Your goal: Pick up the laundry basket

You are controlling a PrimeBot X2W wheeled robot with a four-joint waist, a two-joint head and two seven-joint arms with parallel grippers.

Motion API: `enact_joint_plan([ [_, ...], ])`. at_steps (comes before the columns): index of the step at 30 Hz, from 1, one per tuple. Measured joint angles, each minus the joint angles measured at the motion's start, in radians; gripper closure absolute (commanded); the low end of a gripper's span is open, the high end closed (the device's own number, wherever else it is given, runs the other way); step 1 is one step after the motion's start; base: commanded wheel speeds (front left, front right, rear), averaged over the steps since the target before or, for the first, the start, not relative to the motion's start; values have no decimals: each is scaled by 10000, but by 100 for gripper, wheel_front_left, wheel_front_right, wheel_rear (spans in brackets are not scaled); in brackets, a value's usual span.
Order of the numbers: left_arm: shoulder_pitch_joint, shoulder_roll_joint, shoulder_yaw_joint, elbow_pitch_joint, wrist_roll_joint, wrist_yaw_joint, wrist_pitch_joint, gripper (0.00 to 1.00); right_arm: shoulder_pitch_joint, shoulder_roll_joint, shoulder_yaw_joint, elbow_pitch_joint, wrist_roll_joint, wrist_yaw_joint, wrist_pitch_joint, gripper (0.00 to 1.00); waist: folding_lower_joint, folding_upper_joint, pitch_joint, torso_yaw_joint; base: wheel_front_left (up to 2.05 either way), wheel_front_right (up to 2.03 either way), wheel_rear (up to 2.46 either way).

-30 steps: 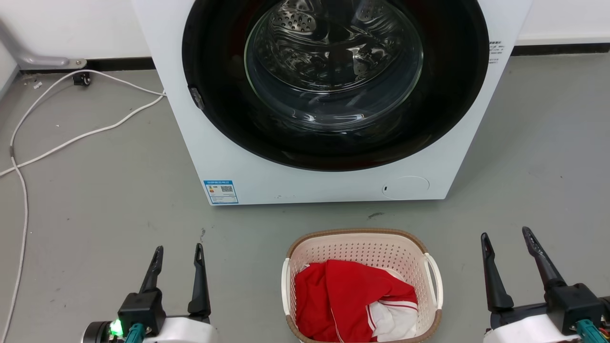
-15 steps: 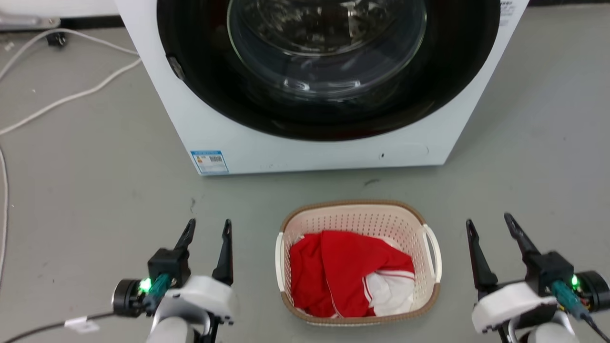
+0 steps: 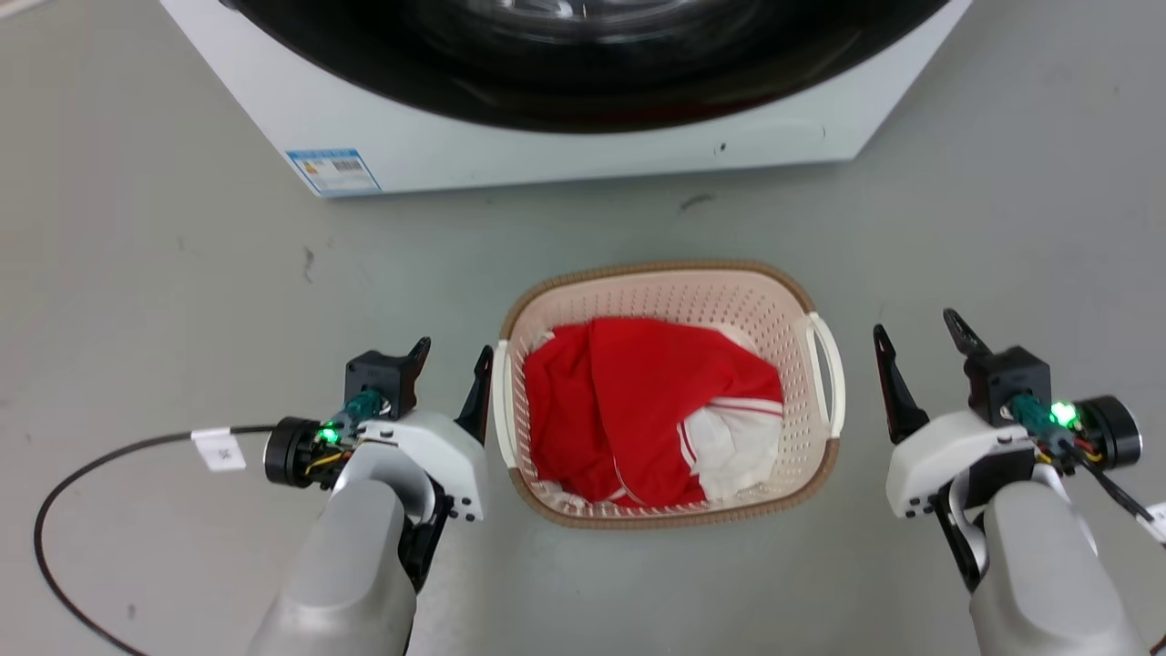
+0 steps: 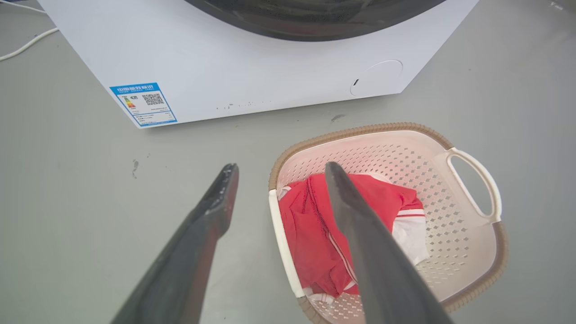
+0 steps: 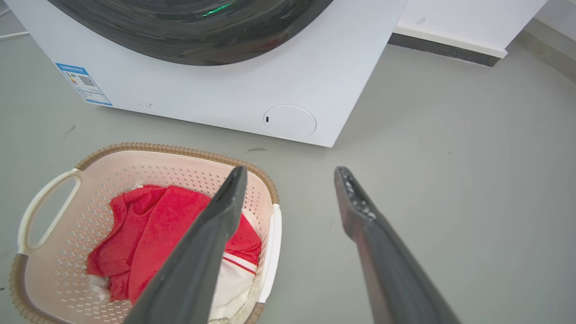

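Now, laundry basket [image 3: 674,296]: sitting at six o'clock from the washing machine [image 3: 547,155]
Left gripper [image 3: 455,346]: hovering at its nine o'clock, jaws apart
Right gripper [image 3: 915,322]: hovering at three o'clock, jaws apart

The laundry basket [image 3: 674,299] stood upright on the grey floor [image 3: 137,273], cream-white and perforated, with a brown woven-look rim and a white loop handle on each side, and held crumpled red-and-white cloth [image 3: 638,401].
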Motion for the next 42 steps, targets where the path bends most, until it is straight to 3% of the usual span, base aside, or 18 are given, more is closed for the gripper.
enact_joint_plan([
  [16,-2567,-2,-1271,3317,-767,-92,169,0,-2829,-180,322,3760,-305,0,0,0,1,0,2300,-371,0,0,0],
  [30,-3495,107,-2372,3837,-1676,-94,579,0,-4357,-146,368,5979,-412,0,0,0,0,-1,3618,-393,0,0,0],
  [42,-3853,278,-3018,3942,-2215,-94,531,0,-4898,-12,583,6594,-328,0,10,0,0,-1,4391,-402,0,0,0],
])
